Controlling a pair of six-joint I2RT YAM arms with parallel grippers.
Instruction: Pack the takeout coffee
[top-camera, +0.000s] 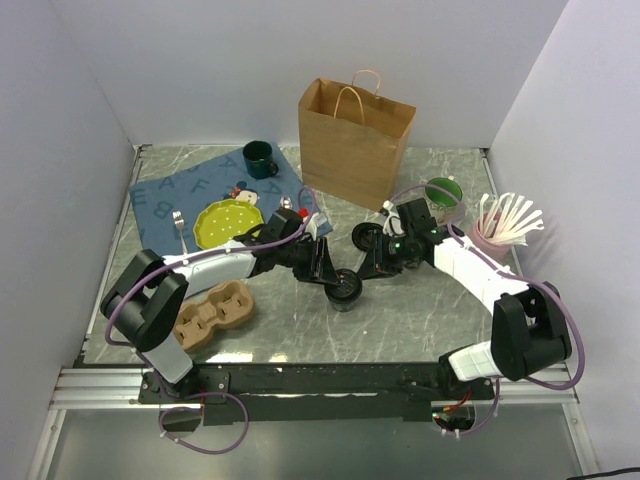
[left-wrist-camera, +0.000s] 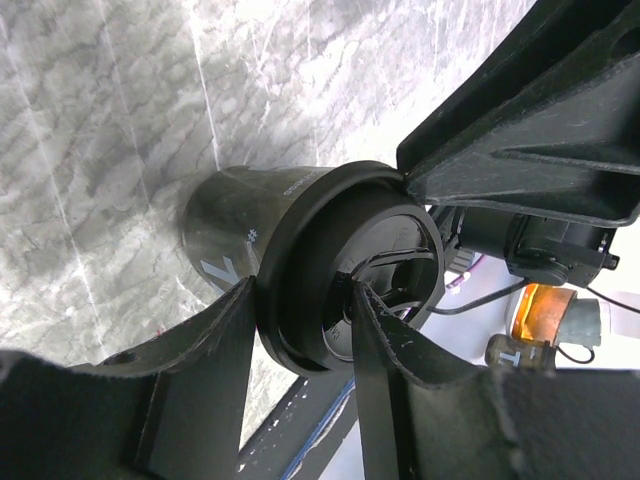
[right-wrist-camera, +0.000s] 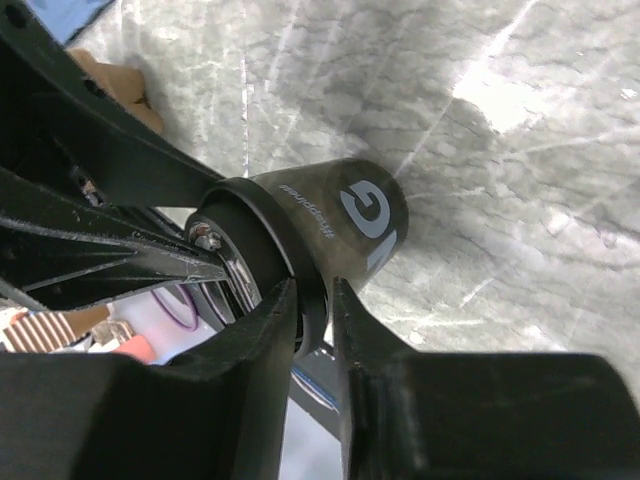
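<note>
The takeout coffee (top-camera: 345, 288), a short dark cup (left-wrist-camera: 228, 232) with a black lid (left-wrist-camera: 310, 262), is upright at the middle of the marble table. My left gripper (top-camera: 328, 268) comes in from the left and its jaws (left-wrist-camera: 300, 290) are shut on the lid's rim, one finger outside and one on the lid's top. From the right, my right gripper (top-camera: 372, 268) pinches the opposite rim (right-wrist-camera: 312, 295), with the cup's printed wall (right-wrist-camera: 355, 215) just beyond its fingers. I cannot tell whether the cup's base touches the table.
A brown paper bag (top-camera: 355, 140) stands open behind the cup. A black round object (top-camera: 366, 236) lies near the right gripper. Also present are a cardboard cup carrier (top-camera: 212, 315), a green plate (top-camera: 228, 222) on a blue mat (top-camera: 160, 195), a dark green mug (top-camera: 260, 158), a green and white mug (top-camera: 443, 193) and a pink utensil holder (top-camera: 495, 238).
</note>
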